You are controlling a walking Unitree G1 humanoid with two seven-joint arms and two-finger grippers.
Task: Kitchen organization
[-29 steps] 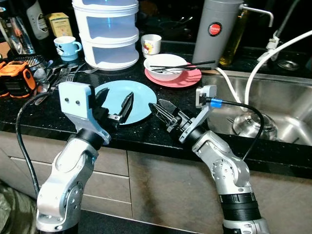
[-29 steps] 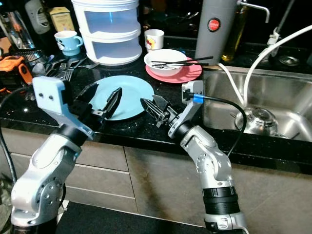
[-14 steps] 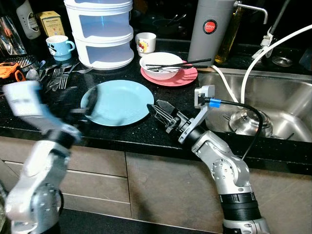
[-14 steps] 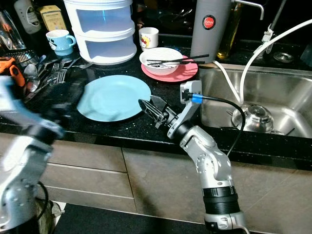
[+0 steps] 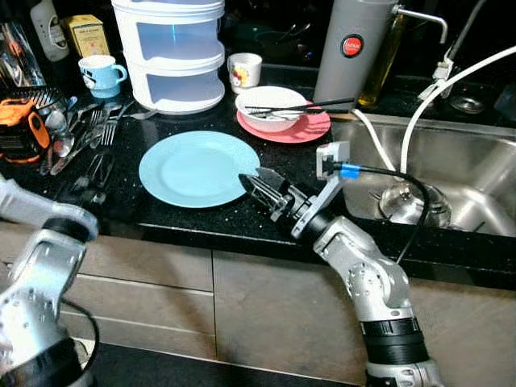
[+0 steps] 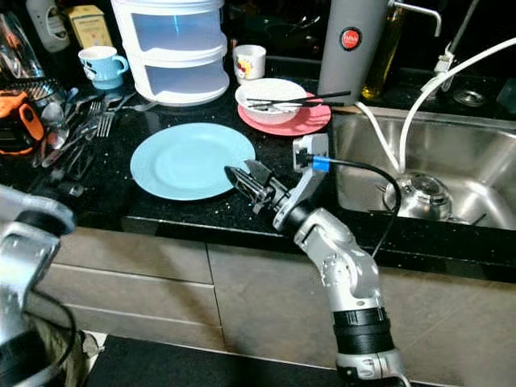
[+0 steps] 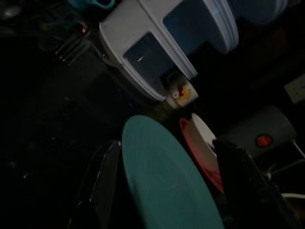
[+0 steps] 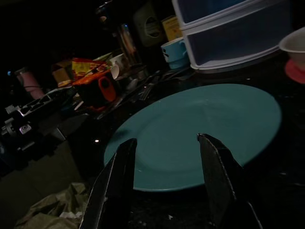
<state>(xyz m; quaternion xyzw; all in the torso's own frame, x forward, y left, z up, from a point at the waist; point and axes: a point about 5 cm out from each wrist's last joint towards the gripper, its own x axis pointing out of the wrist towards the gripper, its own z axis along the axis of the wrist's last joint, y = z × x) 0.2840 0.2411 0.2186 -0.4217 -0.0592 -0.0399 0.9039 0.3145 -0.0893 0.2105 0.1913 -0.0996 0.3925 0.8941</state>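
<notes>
Here our right gripper hovers, fingers apart, at the blue plate's near right rim; it looks stiff, glossy, breakable, lying flat on the desk, so we'd pinch that rim. Left gripper: fingers apart.

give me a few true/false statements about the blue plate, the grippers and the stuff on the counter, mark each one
1. The blue plate lies flat on the black counter. True.
2. The right gripper is shut on the plate's rim. False: its fingers are open, at the plate's near-right edge, nothing between them.
3. A white bowl with chopsticks across it sits on a pink plate. True.
4. The blue mug stands in the sink. False: it stands on the counter beside the stacked white container.
5. The blue plate holds food. False: its surface is bare.
6. The left gripper has its fingers spread, the blue plate seen between them in the left wrist view. True.
</notes>
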